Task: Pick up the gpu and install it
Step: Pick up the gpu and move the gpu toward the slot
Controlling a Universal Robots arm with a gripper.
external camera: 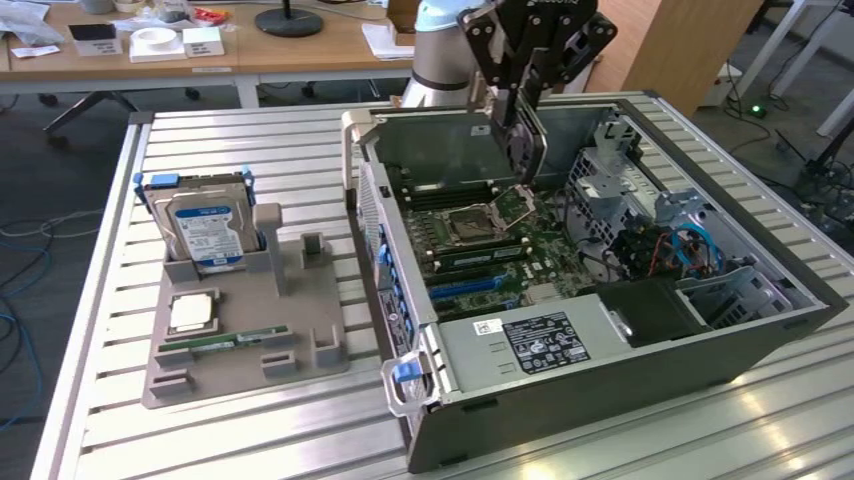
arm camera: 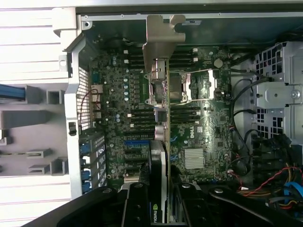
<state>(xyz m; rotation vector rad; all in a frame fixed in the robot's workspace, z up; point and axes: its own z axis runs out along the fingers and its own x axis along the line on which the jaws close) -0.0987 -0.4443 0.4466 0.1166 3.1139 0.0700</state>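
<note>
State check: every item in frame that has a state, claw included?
claw: shut on gpu
gpu: held on edge over the motherboard, not in a slot
PC case: on its side, side panel off
hard drive: upright in grey holder
memory stick: standing on its long edge in grey holder
processor chip: flat in grey holder

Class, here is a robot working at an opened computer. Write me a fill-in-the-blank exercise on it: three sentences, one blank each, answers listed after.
1. The gripper holds the gpu over the motherboard of the open computer ____.
2. The hard drive with the blue-white label stands ____ in the grey holder.
3. The gripper's jaws are ____ on the gpu.
Missing words: case; upright; shut.
</note>
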